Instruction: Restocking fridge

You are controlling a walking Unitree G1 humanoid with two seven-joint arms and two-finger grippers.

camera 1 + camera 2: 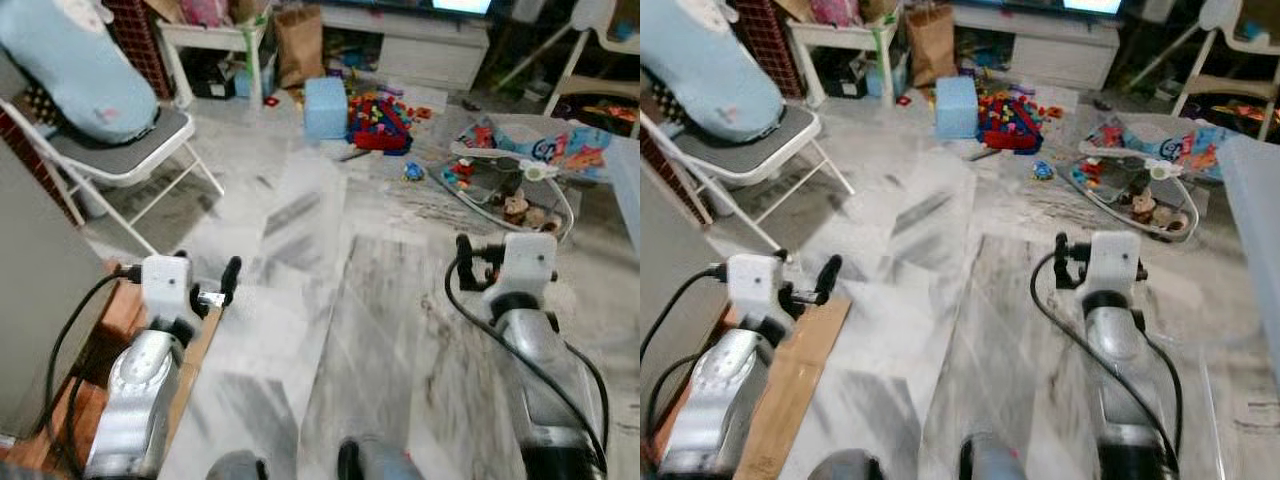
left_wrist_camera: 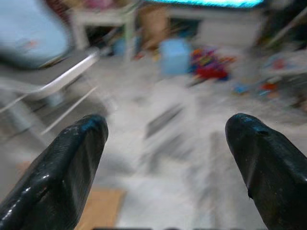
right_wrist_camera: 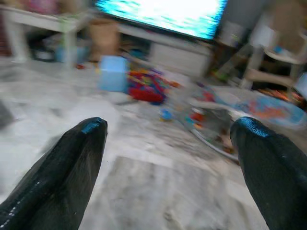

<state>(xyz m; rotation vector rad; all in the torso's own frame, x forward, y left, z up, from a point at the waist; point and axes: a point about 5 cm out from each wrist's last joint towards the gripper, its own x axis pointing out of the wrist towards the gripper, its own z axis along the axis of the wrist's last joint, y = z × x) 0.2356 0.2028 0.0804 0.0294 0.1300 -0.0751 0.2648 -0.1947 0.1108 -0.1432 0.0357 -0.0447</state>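
— What am I looking at from your end?

— I'm over a marble floor (image 1: 400,300) in a cluttered living room, both arms held out low in front of me. My left gripper (image 2: 165,143) has its two black fingers (image 2: 67,167) wide apart with nothing between them. My right gripper (image 3: 168,143) is the same: fingers (image 3: 268,163) spread, nothing held.

— Where's the fridge, or the stock for it?

— I can't pick out a fridge or any groceries from here. The pictures are blurred, the wrist views most of all.

— So what is around you?

— Far left, a white folding chair (image 1: 130,150) with a grey seat and a pale blue cushion (image 1: 75,65) piled on it. Near left, just beside my left arm, a flat piece of brown cardboard (image 1: 790,385) lies on the floor. Far ahead, a light blue box (image 1: 325,107) stands beside a heap of red and coloured toy blocks (image 1: 380,122). Behind those, a brown paper bag (image 1: 300,45) and a low white cabinet (image 1: 420,45) with a lit screen (image 3: 163,17) above it. To the far right, a baby bouncer (image 1: 510,180) with small toys in it rests on the floor, well apart from my right arm.
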